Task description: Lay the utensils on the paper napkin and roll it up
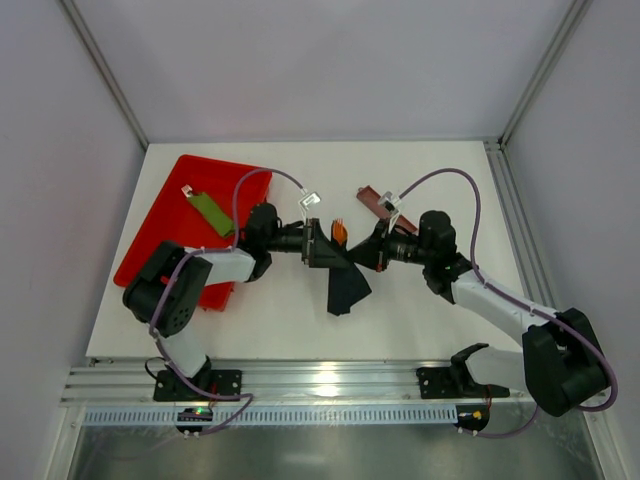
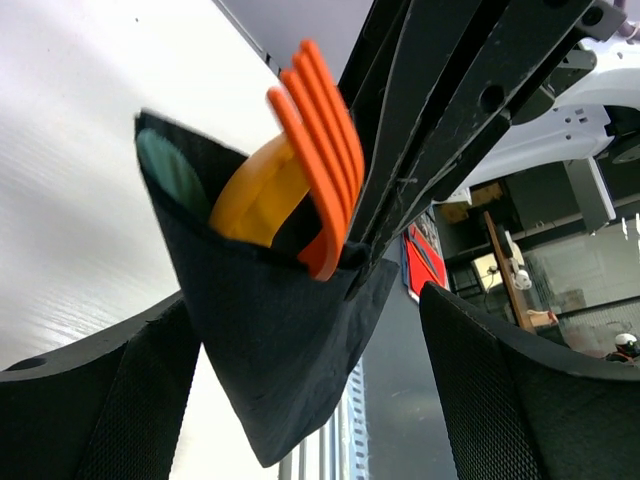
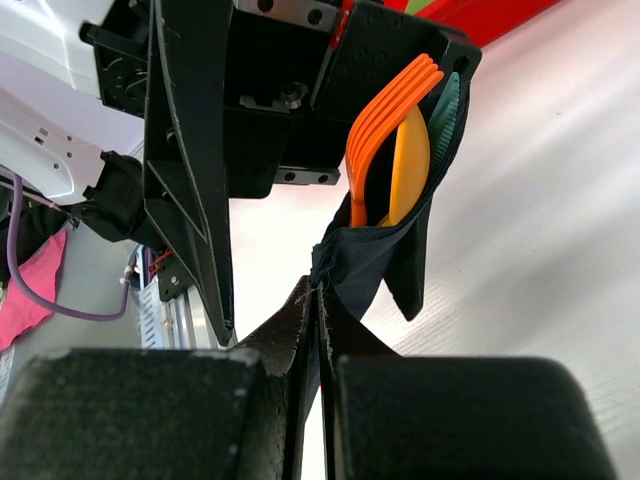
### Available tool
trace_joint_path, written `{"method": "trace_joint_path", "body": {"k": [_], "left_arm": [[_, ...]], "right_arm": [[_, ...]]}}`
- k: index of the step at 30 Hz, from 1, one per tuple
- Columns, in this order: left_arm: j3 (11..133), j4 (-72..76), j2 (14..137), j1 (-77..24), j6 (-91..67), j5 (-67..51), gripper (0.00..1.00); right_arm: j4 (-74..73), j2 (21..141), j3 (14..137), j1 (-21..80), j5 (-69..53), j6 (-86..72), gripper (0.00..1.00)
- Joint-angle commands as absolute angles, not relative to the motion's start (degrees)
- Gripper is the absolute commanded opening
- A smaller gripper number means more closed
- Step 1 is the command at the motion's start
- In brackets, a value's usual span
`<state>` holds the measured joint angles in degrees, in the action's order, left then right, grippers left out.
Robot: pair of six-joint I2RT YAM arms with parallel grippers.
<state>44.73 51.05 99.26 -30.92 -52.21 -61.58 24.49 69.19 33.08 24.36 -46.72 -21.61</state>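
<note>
I see the black paper napkin (image 1: 347, 287) folded into a loose pouch at mid-table, between the two grippers. An orange fork (image 2: 320, 130), a yellow spoon (image 2: 255, 200) and a dark green serrated knife (image 3: 447, 110) stick out of its open top. The right gripper (image 3: 320, 300) is pinched tight on the napkin's edge. The left gripper (image 2: 310, 400) stands wide, one finger on either side of the pouch. The red tray (image 1: 190, 185) with a green piece (image 1: 212, 213) lies far left on the white table (image 1: 300, 325).
</note>
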Motion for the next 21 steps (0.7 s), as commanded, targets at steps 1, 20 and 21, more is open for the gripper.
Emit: {"method": "trace_joint_path", "body": {"k": [1,20,21], "left_arm": [[43.86,56.95,99.49,-30.59,-54.23,-63.98,0.84],[44.03,66.00,103.89,-30.59,-60.82,-66.00,0.71],[44.03,66.09,103.89,-30.59,-60.91,-66.01,0.70]], "right_arm": [[28.56,67.15,33.05,24.17,-47.72,-22.32,0.04],[30.94,68.73,33.93,24.17,-48.69,-23.82,0.04],[30.94,68.82,33.93,24.17,-48.69,-23.73,0.04]]}}
